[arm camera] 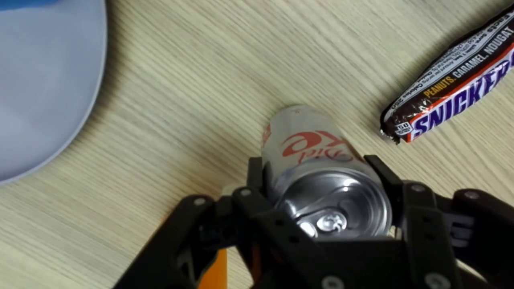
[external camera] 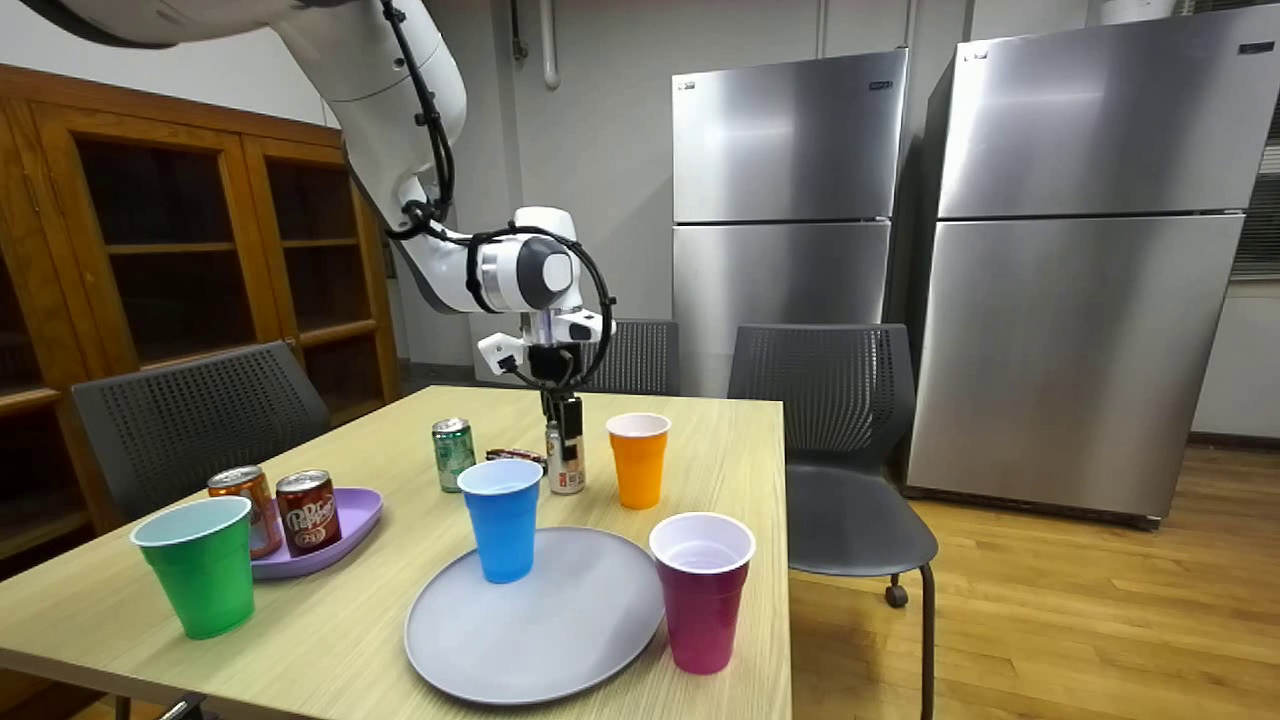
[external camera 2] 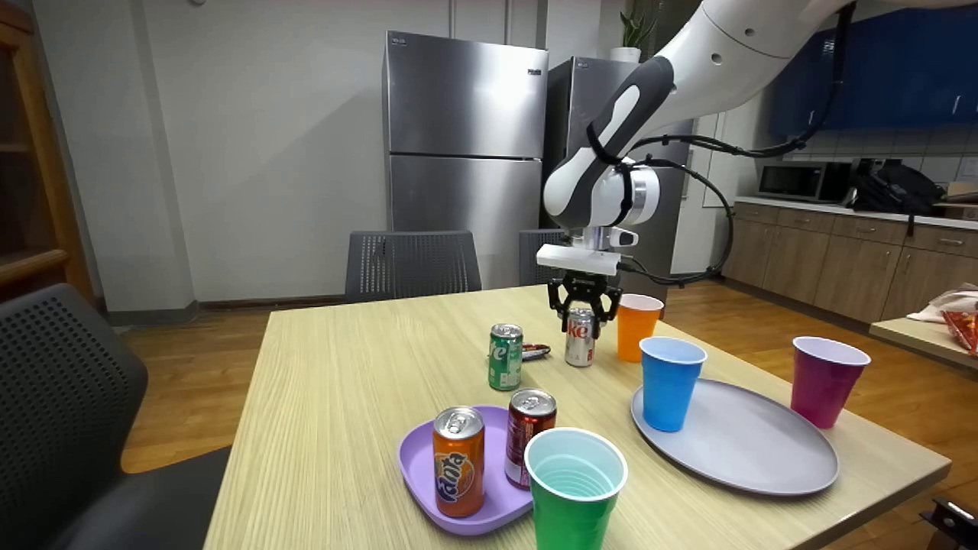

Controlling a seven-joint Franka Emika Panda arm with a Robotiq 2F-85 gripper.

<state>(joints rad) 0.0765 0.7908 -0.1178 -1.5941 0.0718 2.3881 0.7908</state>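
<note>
Your hand [arm camera: 320, 173] grips the upright can [arm camera: 305, 140] from above, pinching across its sides, square to its long axis.

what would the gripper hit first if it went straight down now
Most likely the top of the silver can standing between the fingers, before the table; the gap above the can is hard to judge.

Between the black fingers [arm camera: 385, 176], the can [arm camera: 305, 134] is silver with red lettering. Beside them, the cup [external camera: 640, 470] is orange outside and white inside. The wrapper [arm camera: 453, 88] near them is dark brown with purple letters. Beneath them, the worktop [arm camera: 180, 80] is pale, finely striped.
</note>
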